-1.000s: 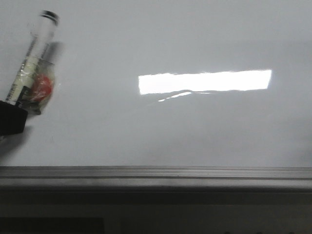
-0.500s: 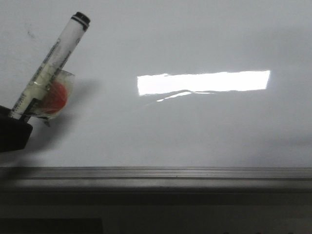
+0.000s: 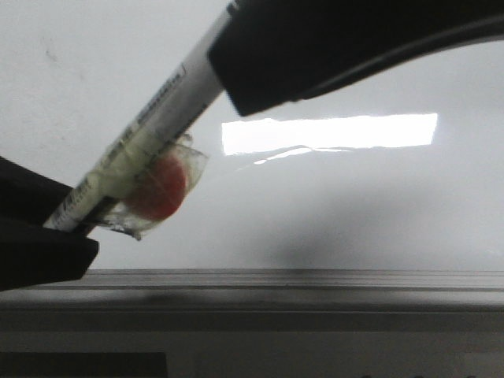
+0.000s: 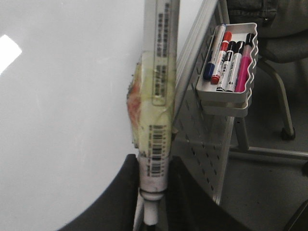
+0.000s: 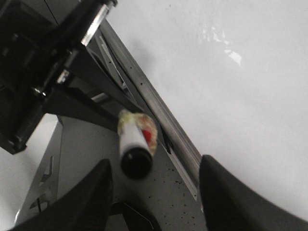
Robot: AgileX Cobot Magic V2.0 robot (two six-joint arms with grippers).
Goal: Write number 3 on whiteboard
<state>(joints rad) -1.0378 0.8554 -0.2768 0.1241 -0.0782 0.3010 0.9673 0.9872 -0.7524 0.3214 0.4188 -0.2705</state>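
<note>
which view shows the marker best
The left wrist view: the marker runs lengthwise, printed label and taped wrap clear, its end between the left gripper fingers. The front view hides its cap end behind the right gripper. The right wrist view shows only its blurred cap.

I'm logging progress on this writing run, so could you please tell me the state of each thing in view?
Whiteboard: blank, no 3 drawn yet.
Marker: capped, tilted, a taped red piece on its barrel.
Left gripper: shut on marker at its lower end.
Right gripper: open, fingers either side of the marker's black cap.
Marker tray: holds several capped markers.
</note>
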